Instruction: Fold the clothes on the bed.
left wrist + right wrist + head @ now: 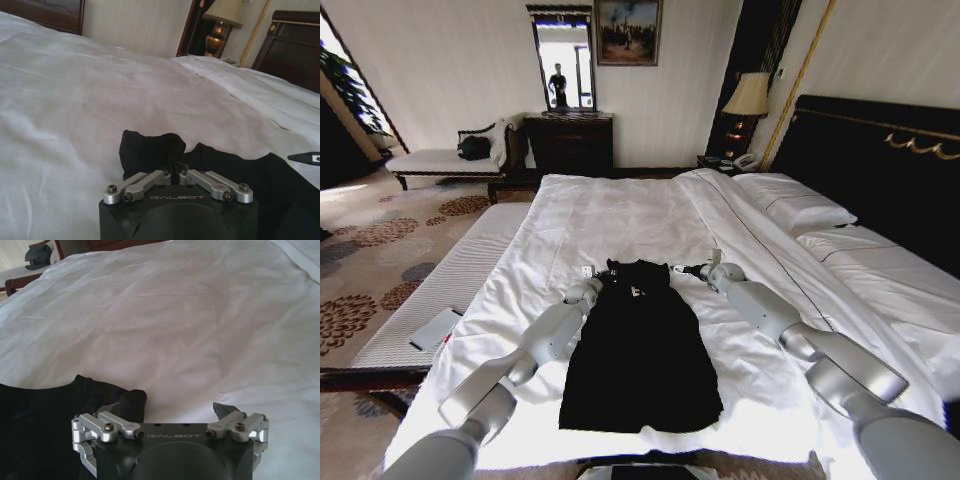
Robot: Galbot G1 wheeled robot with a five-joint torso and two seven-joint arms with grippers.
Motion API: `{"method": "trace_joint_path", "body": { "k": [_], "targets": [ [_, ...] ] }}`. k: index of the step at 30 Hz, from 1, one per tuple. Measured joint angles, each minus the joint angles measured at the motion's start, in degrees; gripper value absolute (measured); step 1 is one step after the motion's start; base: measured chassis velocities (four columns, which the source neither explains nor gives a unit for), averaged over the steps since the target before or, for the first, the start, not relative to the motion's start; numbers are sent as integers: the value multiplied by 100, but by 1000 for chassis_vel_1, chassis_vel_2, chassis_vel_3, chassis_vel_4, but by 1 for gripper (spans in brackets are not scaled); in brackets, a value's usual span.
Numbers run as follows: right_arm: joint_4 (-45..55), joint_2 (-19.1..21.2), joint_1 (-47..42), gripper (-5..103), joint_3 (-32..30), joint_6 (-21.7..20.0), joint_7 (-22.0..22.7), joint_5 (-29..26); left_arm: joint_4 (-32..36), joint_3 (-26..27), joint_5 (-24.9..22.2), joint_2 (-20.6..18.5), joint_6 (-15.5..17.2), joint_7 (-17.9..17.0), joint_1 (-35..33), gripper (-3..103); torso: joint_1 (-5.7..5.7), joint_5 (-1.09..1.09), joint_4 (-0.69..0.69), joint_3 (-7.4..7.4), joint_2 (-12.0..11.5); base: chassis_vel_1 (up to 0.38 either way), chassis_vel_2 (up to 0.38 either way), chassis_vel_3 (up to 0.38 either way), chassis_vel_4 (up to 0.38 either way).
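nearest in the head view: black t-shirt spread flat on the white duvet of the bed, hem toward the robot, collar away, sleeves tucked in so the outline is a narrow trapezoid. white marks on the chest too small to read there. at the far end, left gripper at one shoulder corner and right gripper at the other, both arms reaching forward from the lower corners.

closer in the left wrist view: left gripper with jaws drawn narrow, pinching a bunched-up fold of the t-shirt lifted off the duvet; "galbot" readable on the black housing. dark tip of the right gripper at the edge, farther off.

in the right wrist view: right gripper with jaws spread wide, one finger against the shoulder edge of the t-shirt, the other finger over bare duvet; nothing clamped. "galbot" again on the housing.

farther off in the head view: pillows against the dark headboard, lamp on a nightstand, dark dresser beneath a mirror, framed painting, pale bench by the wall.
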State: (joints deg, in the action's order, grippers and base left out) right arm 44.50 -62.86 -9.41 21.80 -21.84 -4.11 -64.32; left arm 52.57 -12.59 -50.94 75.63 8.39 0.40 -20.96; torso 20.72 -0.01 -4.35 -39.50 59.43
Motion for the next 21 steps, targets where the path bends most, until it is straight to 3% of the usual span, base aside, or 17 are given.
{"method": "trace_joint_path", "body": {
  "k": [6,14,21],
  "targets": [
    [-66,-251,14,100,-65,47,-13,-225,39,28,-19,-31,2,1,-39,2,0,0,4,0,0,0,0,0,0],
    [-435,-581,23,100,-49,164,-106,140,23,22,-31,-20,3,1,-42,2,0,1,2,0,0,0,0,0,0],
    [-489,-597,12,101,-57,185,-209,251,26,19,-50,-34,3,0,-30,2,0,0,0,0,0,0,0,0,0]
  ]
}}
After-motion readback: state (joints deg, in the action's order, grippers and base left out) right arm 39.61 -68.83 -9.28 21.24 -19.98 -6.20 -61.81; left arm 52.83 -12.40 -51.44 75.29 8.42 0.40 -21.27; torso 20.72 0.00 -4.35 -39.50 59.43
